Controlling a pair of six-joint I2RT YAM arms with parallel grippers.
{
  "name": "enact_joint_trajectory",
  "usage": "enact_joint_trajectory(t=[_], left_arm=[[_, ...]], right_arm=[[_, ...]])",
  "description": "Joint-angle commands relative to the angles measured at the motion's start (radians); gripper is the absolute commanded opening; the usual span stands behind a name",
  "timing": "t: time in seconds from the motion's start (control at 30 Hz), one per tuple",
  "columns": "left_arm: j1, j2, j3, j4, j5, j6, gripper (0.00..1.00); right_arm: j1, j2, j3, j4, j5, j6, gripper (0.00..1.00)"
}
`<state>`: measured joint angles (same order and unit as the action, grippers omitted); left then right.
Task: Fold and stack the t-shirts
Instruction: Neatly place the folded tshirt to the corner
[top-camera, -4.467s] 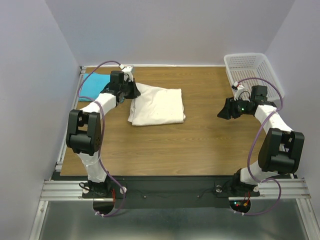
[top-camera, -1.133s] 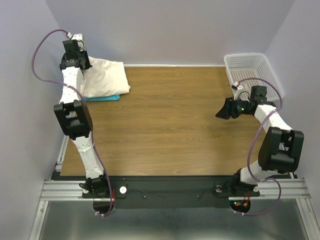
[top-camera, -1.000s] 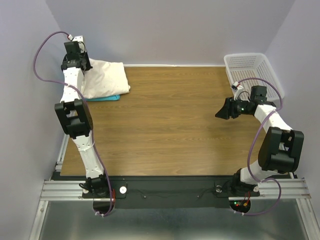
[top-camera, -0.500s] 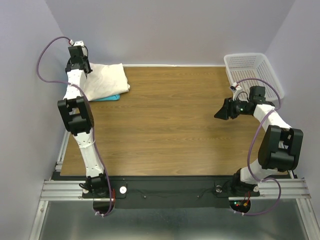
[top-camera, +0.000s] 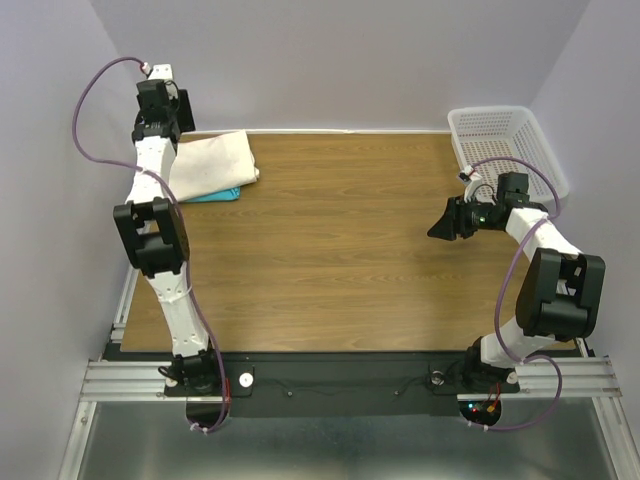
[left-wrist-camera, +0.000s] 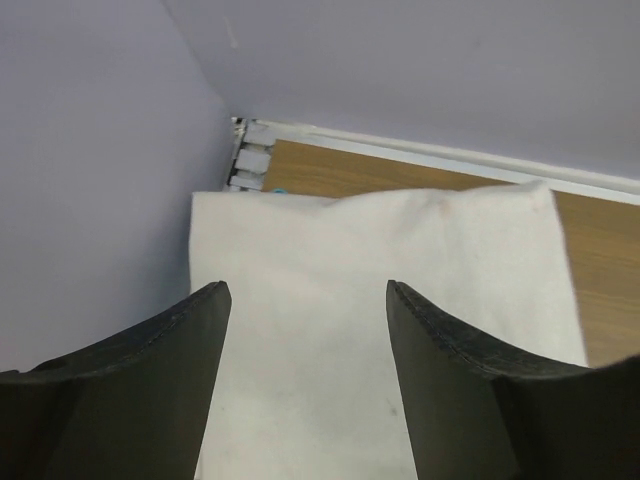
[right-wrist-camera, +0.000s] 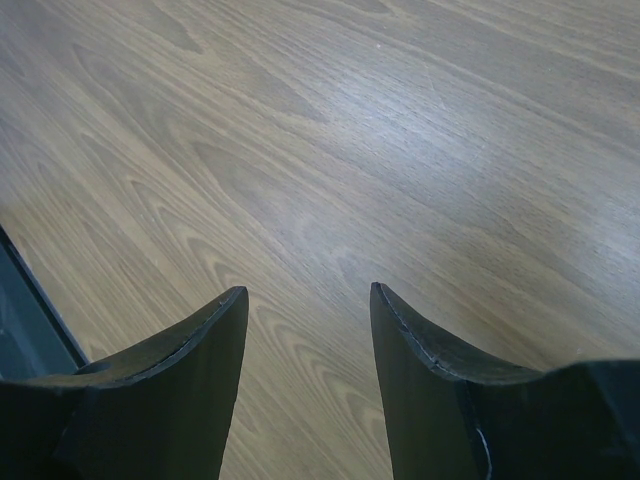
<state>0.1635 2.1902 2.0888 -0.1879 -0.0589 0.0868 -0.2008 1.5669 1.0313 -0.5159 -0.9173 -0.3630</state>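
From above I see the folded cream t-shirt lying on the turquoise t-shirt in the table's far left corner, my left wrist view shows the left gripper parted above that cream cloth, holding nothing, and my right wrist view shows the right gripper parted over bare wood.

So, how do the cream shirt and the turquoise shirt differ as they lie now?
The cream shirt lies on top; the turquoise shirt lies underneath it. The cream shirt shows most of its folded upper face, while of the turquoise shirt only a narrow strip shows at the near edge. The cream shirt's footprint is the larger, since it covers nearly all of the turquoise shirt. Both lie in one stack at the far left corner of the table.
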Motion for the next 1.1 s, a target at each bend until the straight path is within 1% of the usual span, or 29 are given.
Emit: enact_joint_trajectory(t=[0.0,0.03,0.07,0.1,0.13,0.17,0.23,0.27,0.33,0.63,0.77,0.83,1.07], left_arm=[[-0.042,-0.205,-0.113,0.082,0.181,0.068,0.73],[-0.076,-0.233,-0.18,0.084,0.206,0.089,0.73],[-0.096,-0.245,-0.212,0.09,0.24,0.137,0.73],[-0.126,-0.256,-0.248,0.094,0.234,0.169,0.73],[-0.16,-0.268,-0.303,0.097,0.196,0.233,0.73],[-0.217,-0.27,-0.326,0.097,0.174,0.273,0.73],[-0.268,-0.267,-0.39,0.1,0.13,0.344,0.73],[-0.313,-0.261,-0.409,0.116,0.069,0.375,0.73],[-0.341,-0.245,-0.444,0.123,-0.008,0.436,0.73],[-0.398,-0.152,-0.451,0.131,-0.127,0.511,0.72],[-0.42,-0.109,-0.438,0.131,-0.223,0.53,0.72],[-0.424,-0.093,-0.434,0.131,-0.239,0.531,0.72],[-0.435,-0.09,-0.466,0.136,-0.217,0.544,0.72]], right_arm=[[0.009,-0.004,0.003,0.008,-0.014,-0.013,0.58],[0.009,-0.004,0.003,0.008,-0.012,-0.014,0.58],[0.009,-0.007,0.003,0.008,-0.014,-0.011,0.58],[0.009,-0.01,0.004,0.008,-0.012,-0.011,0.58],[0.009,-0.011,0.003,0.008,-0.012,-0.011,0.58],[0.009,-0.013,0.003,0.007,-0.012,-0.011,0.58],[0.009,-0.016,0.003,0.007,-0.012,-0.011,0.58],[0.009,-0.021,0.003,0.007,-0.014,-0.01,0.58],[0.009,-0.024,0.003,0.005,-0.014,-0.01,0.58],[0.009,-0.022,0.003,0.005,-0.011,-0.01,0.58],[0.009,-0.021,0.004,0.005,-0.009,-0.01,0.58],[0.009,-0.019,0.004,0.005,-0.011,-0.011,0.58],[0.009,-0.015,0.006,0.005,-0.014,-0.01,0.58]])
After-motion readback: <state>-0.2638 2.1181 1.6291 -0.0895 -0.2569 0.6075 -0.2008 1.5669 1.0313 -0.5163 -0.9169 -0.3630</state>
